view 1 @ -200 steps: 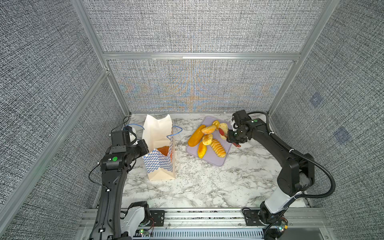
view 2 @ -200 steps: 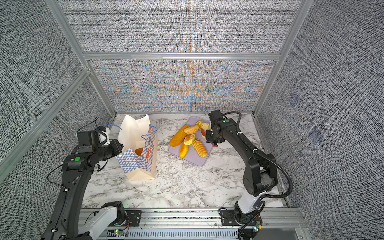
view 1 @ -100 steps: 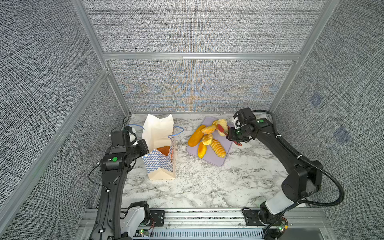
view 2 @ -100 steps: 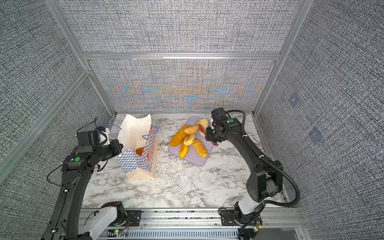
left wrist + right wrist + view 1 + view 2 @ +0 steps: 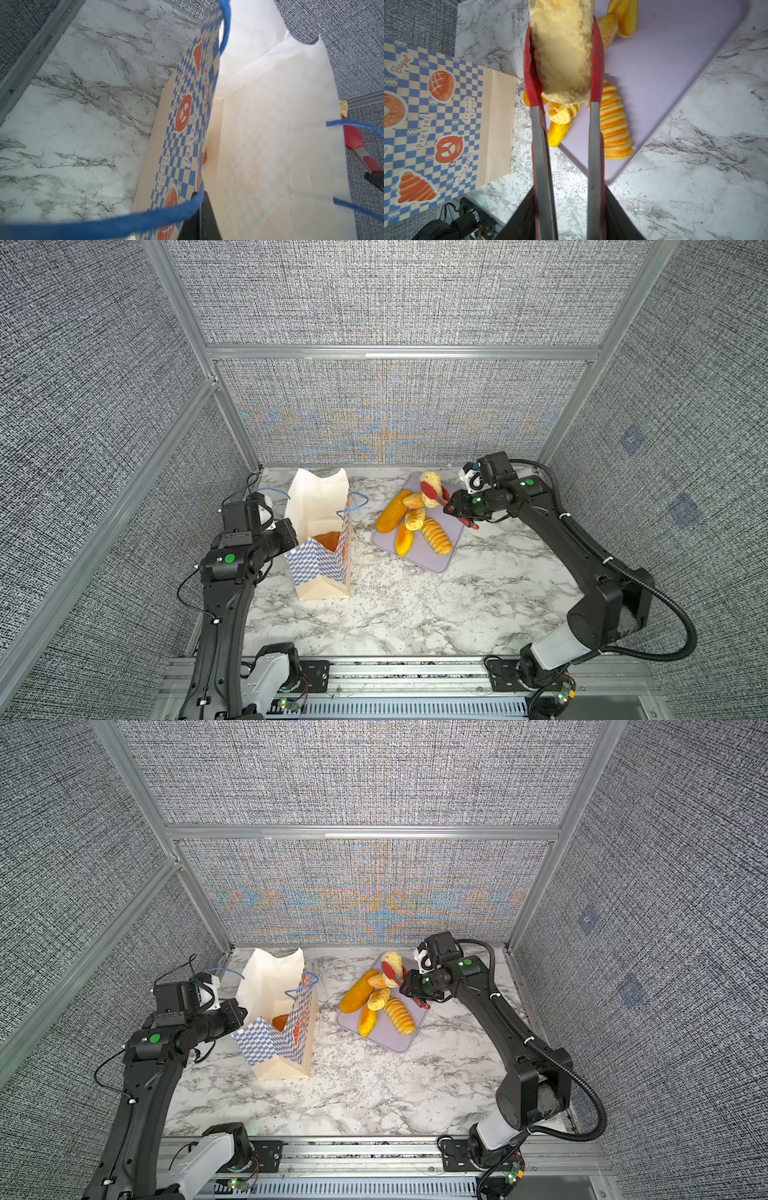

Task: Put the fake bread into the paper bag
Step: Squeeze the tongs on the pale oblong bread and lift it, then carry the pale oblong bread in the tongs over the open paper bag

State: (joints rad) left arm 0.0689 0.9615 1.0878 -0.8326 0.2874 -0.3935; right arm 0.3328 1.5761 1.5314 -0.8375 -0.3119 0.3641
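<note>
The right gripper squeezes the red tongs, closed on a pale loaf above the far edge of the tray. The left gripper pinches the paper bag at its left rim. The carry likely needs a steady squeeze and good height over that rim.

Colours: paper bag blue-and-cream checker with orange pastry prints, blue cord handles; tongs red-tipped on grey metal, loaf in them pale yellow; tray lavender; counter white marble, grey-veined.
</note>
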